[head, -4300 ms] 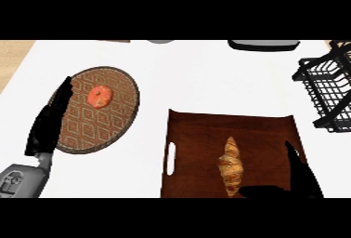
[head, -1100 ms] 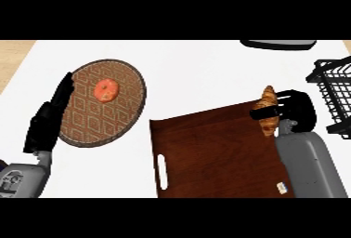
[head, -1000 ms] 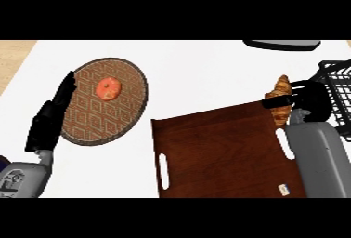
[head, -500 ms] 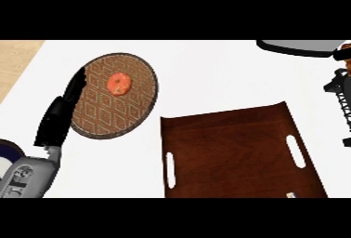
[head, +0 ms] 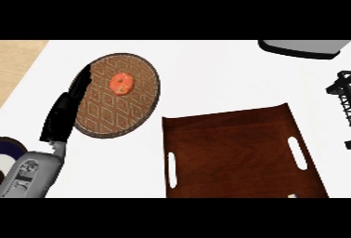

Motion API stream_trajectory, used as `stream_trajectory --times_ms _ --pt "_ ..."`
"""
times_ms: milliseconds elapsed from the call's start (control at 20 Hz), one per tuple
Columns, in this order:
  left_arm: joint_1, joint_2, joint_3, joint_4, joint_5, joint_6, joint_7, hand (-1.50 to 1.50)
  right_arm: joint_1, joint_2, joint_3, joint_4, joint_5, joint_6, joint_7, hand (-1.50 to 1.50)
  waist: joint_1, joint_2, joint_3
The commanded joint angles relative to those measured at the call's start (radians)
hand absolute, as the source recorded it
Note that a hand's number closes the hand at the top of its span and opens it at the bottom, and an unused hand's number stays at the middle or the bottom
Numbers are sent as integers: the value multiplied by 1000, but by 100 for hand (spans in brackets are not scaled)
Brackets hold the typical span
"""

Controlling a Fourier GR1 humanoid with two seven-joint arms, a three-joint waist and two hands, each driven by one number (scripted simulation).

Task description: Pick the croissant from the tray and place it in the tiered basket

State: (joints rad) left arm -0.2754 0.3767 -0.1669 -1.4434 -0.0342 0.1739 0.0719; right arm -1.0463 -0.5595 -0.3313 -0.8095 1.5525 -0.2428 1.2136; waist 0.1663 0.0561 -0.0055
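Change since earlier: the croissant and the right hand, which were showing at the view's right edge, by the basket, a moment ago, are no longer showing; the tray is lying almost as before in the view, and only a sliver of the tiered basket is remaining at the right edge.

Left hand: resting at the view's left, fingers lying straight and relaxed, holding nothing, with its grey forearm coming in from the lower left corner.

Right hand: not appearing anywhere, so how far it is open cannot be told.

Croissant: not showing in this view; its place cannot be told.

Plate: a round brown patterned plate sitting just to the right of the left hand, its left rim touching or passing behind the fingers; which of the two cannot be told.

On the plate: a small orange-red round item lying near the far part, level with the left hand's fingertips.

Tray: a dark wooden tray with slotted handles lying well to the right of the left hand, showing only bare wood.

Tiered basket: black wire, far right of the left hand, beyond the tray; its contents are cut off.

Surface: white, carrying the plate and tray.

Far right corner: a grey object, partly cut off.
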Motion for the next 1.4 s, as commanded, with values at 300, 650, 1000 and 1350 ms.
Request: stream_trajectory --times_ms 300,650,1000,1350 --pt "-9 0 22 -6 5 6 21 0 -189 -21 -84 243 147 -8 176 150 -37 -15 6" --pt "32 -11 28 17 -4 22 -10 0 -206 -66 -92 388 268 115 206 150 -57 -19 4" --pt "47 -6 45 9 -3 26 2 0 -208 -121 -122 475 320 187 202 150 -93 -33 6" --pt "42 -41 39 51 -20 39 -7 0 -199 -74 -186 505 283 135 144 150 -122 -36 7"
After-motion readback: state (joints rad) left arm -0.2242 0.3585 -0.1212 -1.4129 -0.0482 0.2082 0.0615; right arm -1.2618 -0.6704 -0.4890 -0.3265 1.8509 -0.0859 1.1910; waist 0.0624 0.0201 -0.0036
